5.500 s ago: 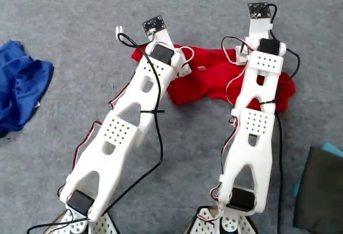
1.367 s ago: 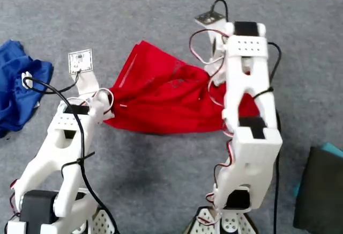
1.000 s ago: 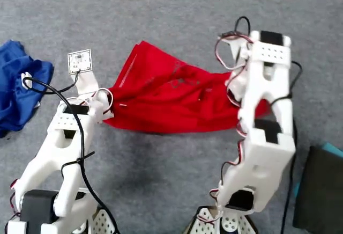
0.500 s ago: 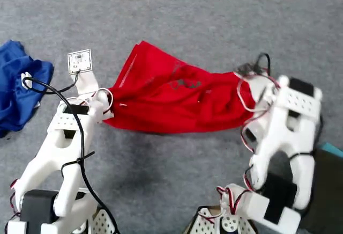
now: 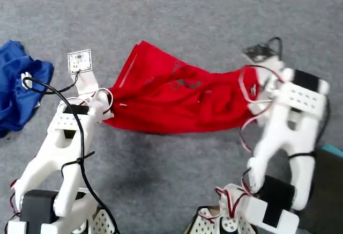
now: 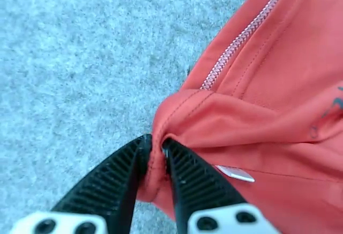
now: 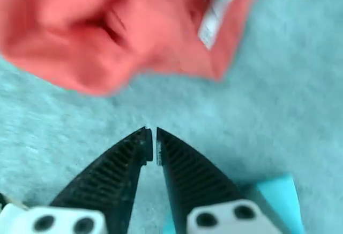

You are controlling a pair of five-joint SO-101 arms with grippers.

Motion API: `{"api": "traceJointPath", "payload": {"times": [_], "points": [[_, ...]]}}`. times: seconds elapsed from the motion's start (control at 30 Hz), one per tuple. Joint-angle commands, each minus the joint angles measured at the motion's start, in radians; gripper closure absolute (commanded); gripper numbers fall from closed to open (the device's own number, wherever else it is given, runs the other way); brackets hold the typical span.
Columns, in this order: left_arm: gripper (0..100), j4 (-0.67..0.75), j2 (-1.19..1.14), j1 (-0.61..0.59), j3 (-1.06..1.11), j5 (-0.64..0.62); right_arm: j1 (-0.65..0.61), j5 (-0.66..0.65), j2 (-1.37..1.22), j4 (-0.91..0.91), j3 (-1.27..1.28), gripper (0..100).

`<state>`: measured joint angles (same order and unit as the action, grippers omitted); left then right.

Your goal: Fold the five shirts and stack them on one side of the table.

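High view, red shirt (image 5: 177, 97): spread on the grey desk (image 5: 187, 24) between the two arms, with its long axis running across from one arm to the other.
Left gripper (image 6: 155, 143): clamped on a bunched fold at the shirt's left end.
Right gripper (image 7: 151, 133): jaws closed with nothing between them, over bare desk just off the shirt's right end (the end with the white label (image 7: 217, 8)).
Coming move, as I judge it: the free right end lies just ahead of the right gripper, so that arm is the nearer one. It would need to open and take that end before any fold.
Other shirts: blue shirt (image 5: 19, 83) heaped at the desk's left edge, dark shirt (image 5: 321, 191) at the right edge.
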<state>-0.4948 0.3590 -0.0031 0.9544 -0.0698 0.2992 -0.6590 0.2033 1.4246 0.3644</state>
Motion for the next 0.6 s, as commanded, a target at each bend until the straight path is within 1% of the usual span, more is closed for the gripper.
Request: {"api": "traceJointPath", "payload": {"times": [0.0,0.13,0.27,0.33,0.43,0.57], "points": [[98,0.017,0.007,-0.012,-0.002,-0.003,-0.113,0.084,0.042,-0.031,-0.048,96.4],[98,0.017,0.007,-0.012,-0.002,-0.003,-0.168,0.138,-0.019,-0.089,-0.048,96.4],[98,0.017,0.007,-0.012,-0.002,-0.003,-0.156,0.135,-0.173,-0.138,-0.048,96.4],[98,0.017,0.007,-0.012,-0.002,-0.003,-0.117,0.123,-0.255,-0.157,-0.048,96.5],[98,0.017,0.007,-0.012,-0.002,-0.003,-0.015,0.092,-0.352,-0.178,-0.048,96.7],[98,0.017,0.007,-0.012,-0.002,-0.003,0.119,0.026,-0.392,-0.158,-0.044,96.8]]}}
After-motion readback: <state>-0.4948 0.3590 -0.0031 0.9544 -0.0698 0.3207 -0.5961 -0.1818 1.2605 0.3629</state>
